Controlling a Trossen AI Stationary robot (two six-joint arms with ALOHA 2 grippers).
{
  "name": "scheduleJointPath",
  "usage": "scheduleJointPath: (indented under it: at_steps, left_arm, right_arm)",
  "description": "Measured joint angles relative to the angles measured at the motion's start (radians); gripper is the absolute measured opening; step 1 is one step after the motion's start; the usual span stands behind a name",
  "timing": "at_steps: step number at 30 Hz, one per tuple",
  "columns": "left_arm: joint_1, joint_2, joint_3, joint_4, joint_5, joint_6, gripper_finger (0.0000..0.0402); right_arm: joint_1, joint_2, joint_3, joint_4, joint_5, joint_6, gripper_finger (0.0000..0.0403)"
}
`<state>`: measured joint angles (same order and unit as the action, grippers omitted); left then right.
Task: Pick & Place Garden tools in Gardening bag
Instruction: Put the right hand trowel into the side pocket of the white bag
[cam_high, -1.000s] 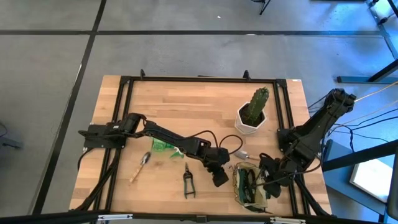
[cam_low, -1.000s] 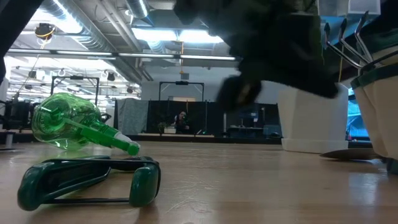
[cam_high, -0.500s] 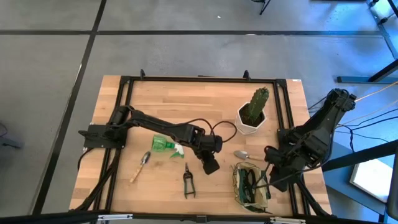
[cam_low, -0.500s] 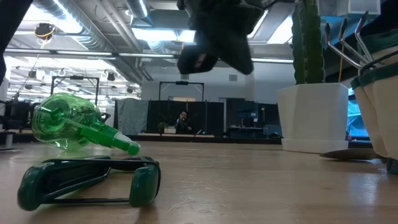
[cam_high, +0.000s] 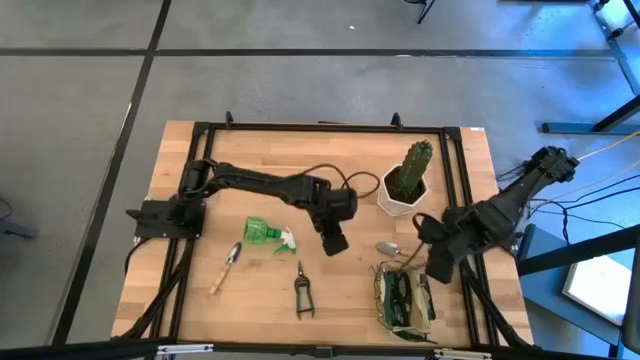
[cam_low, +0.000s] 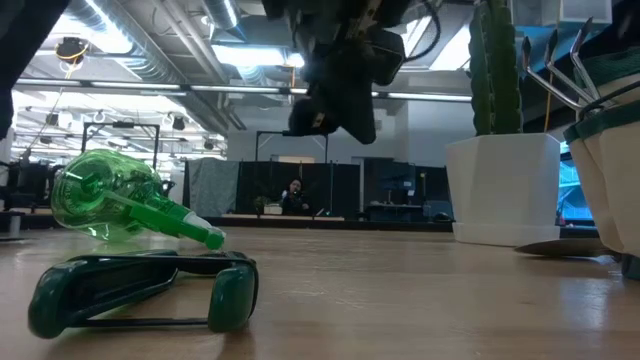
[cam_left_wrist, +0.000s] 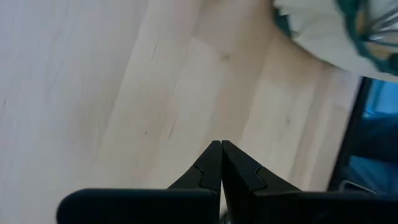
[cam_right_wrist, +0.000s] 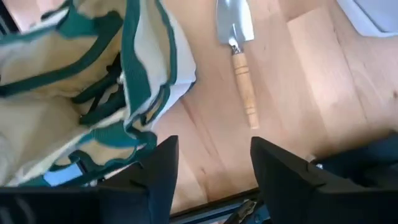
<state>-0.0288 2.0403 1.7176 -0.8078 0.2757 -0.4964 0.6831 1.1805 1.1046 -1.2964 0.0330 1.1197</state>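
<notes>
Tools lie scattered across the wooden surface (cam_high: 300, 160) while both arms hang above it. The left claw (cam_high: 333, 241), fingers pressed together and holding nothing, hovers over bare wood between the spray bottle (cam_high: 265, 233) and the cactus pot (cam_high: 400, 198). The right claw (cam_high: 437, 268) stands part open and empty above the gardening bag (cam_high: 402, 298), beside a trowel (cam_right_wrist: 238, 46) lying flat near the bag's edge. Dark handles poke from inside the bag, though its contents are too tangled to name. Pruning shears (cam_high: 301, 292) and a second trowel (cam_high: 226, 267) rest on the near left half. From the low camera the shears (cam_low: 140, 290) fill the foreground, the bag is cut off at the frame's edge, and a distant person in the room behind is barely discernible.
</notes>
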Motion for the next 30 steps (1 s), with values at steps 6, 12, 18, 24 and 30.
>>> scheduleJointPath:
  at_steps: [6, 12, 18, 24, 30]
  left_arm:
    - [0.081, -0.001, 0.000, 0.064, 0.089, 0.112, 0.0003]
    - [0.144, -0.005, 0.000, 0.171, 0.169, 0.193, 0.0003]
    - [0.228, -0.005, 0.000, 0.220, 0.195, 0.226, 0.0003]
    - [0.315, -0.005, 0.000, 0.294, 0.264, 0.161, 0.0003]
    - [0.340, -0.005, 0.000, 0.356, 0.285, 0.142, 0.0003]
  right_arm:
    - [-0.109, 0.000, -0.016, 0.094, -0.042, -0.116, 0.0195]
    - [-0.155, 0.008, -0.037, 0.197, -0.022, -0.085, 0.0182]
    - [-0.225, -0.056, -0.169, 0.357, -0.086, -0.029, 0.0182]
    - [-0.282, -0.148, -0.257, 0.349, -0.115, -0.088, 0.0181]
    - [-0.298, -0.184, -0.313, 0.218, -0.098, -0.166, 0.0181]
